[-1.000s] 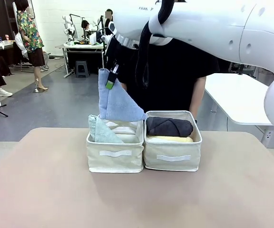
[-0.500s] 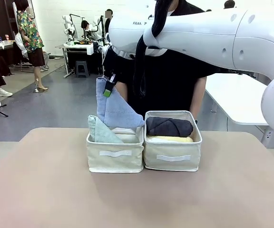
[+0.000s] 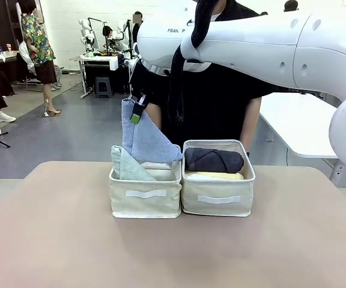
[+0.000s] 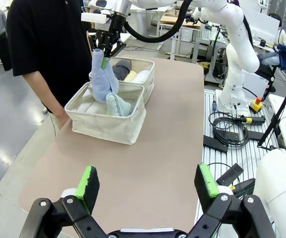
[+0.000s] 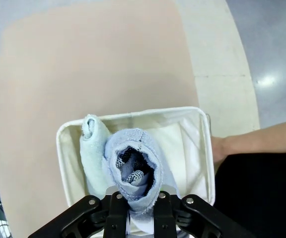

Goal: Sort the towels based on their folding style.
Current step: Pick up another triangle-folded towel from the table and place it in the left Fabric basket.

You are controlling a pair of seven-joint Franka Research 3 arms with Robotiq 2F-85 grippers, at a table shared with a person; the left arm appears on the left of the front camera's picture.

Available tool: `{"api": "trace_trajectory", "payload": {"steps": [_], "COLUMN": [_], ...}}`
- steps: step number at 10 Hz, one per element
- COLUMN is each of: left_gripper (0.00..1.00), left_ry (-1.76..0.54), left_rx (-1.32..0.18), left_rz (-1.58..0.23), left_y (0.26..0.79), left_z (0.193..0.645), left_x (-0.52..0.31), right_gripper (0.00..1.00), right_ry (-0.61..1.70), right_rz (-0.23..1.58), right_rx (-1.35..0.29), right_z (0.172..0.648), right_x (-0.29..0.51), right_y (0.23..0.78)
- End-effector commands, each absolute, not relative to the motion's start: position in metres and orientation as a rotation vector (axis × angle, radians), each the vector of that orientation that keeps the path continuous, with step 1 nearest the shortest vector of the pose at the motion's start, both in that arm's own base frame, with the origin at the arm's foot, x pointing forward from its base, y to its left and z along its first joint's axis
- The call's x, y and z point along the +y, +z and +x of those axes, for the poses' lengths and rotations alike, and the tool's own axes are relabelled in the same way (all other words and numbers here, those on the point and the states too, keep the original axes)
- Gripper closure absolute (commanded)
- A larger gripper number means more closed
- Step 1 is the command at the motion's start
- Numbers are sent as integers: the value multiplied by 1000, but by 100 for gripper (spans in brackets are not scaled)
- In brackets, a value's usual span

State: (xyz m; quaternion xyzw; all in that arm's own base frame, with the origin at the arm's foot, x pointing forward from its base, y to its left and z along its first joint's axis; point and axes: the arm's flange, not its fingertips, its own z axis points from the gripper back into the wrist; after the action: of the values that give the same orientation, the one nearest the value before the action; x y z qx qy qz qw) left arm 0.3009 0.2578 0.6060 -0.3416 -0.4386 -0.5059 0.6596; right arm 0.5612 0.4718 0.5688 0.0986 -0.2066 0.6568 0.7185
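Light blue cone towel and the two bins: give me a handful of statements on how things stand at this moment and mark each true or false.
1. The right gripper is shut on the light blue cone towel. True.
2. That towel's lower end sits in the left-hand bin, beside the pale green cone towel. True.
3. The dark grey rolled towel lies in the same bin as the cones. False: it is in the right-hand bin, on top of the yellow rolled towel.
4. The left gripper holds a towel. False: it is open, with nothing between its fingers, above bare table.
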Motion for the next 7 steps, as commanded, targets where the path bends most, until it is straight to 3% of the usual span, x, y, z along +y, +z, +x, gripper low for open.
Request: {"api": "trace_trajectory", "payload": {"steps": [1, 7], "left_gripper": [0, 0], "left_ry": [-1156, -1156], "left_rx": [-1022, -1022], "left_rz": [-776, -776], "left_y": [607, 607], "left_z": [300, 300], "left_x": [259, 259], "right_gripper": [83, 83], "right_ry": [1329, 1209], "right_rz": [244, 216], "right_rx": [-462, -482], "right_z": [561, 563], "right_x": [476, 490], "right_y": [567, 559]}}
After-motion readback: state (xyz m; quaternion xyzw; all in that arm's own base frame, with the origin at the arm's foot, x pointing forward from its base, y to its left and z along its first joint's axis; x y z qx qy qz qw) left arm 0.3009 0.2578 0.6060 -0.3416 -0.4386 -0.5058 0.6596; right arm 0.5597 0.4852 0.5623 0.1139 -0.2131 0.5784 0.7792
